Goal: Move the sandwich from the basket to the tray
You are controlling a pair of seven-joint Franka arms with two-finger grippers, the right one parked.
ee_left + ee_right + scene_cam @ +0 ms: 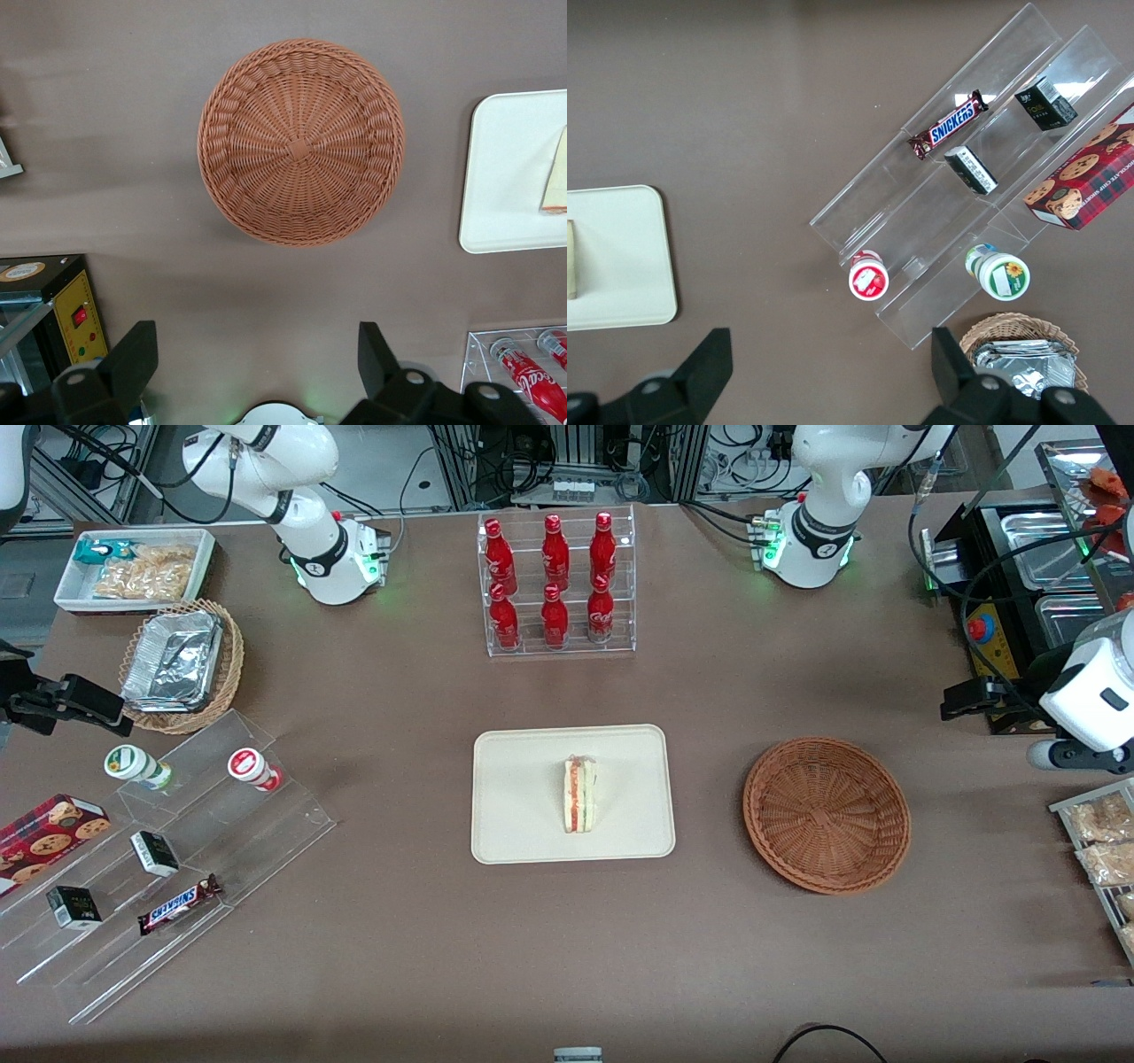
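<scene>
The sandwich stands on edge in the middle of the cream tray, its red and green filling facing up. The reddish-brown basket sits beside the tray, toward the working arm's end, with nothing in it. My left gripper hangs above the table near the basket, farther toward the working arm's end. In the left wrist view the gripper is open and holds nothing. The basket lies ahead of its fingers, with the tray and a corner of the sandwich beside it.
A clear rack of red bottles stands farther from the front camera than the tray. A black appliance with metal trays and snack packets flank my gripper. A clear stepped shelf, foil-pan basket and white bin sit at the parked arm's end.
</scene>
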